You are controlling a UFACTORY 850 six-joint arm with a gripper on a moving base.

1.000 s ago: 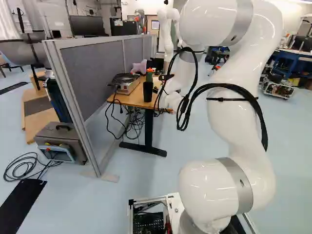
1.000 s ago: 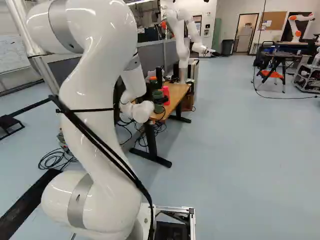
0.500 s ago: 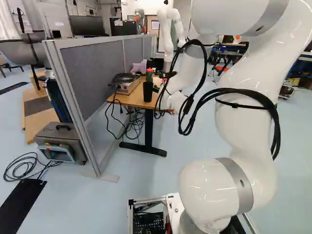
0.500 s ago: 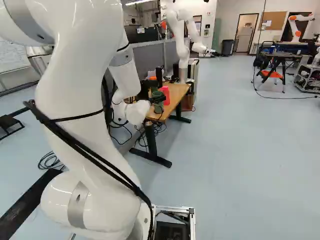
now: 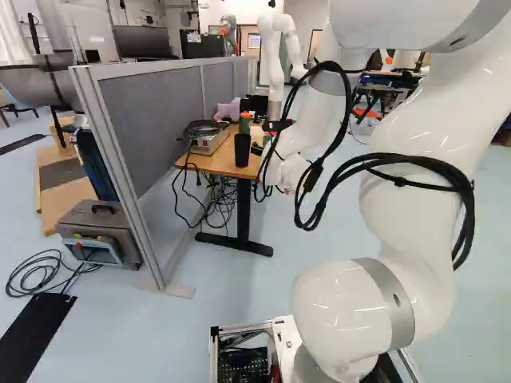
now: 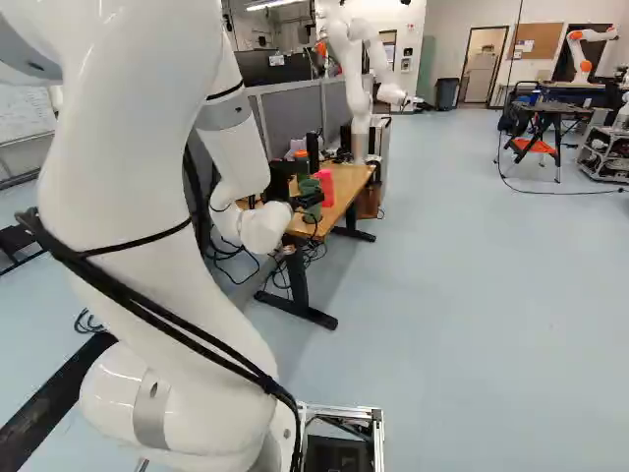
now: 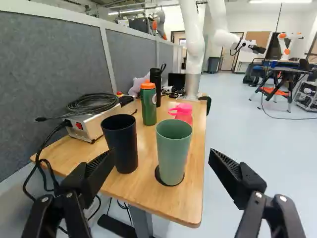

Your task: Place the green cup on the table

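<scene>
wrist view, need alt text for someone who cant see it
An open black gripper points toward a green cup standing on a wooden table. A dark cup stands beside it; behind them are an orange-lidded green bottle and a pink container. A coiled black cable lies on a box near a gray partition.

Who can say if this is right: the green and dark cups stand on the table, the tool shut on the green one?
Not quite: the wrist view shows the tool open, not shut on the green cup; it and the dark cup stand on the table.
</scene>
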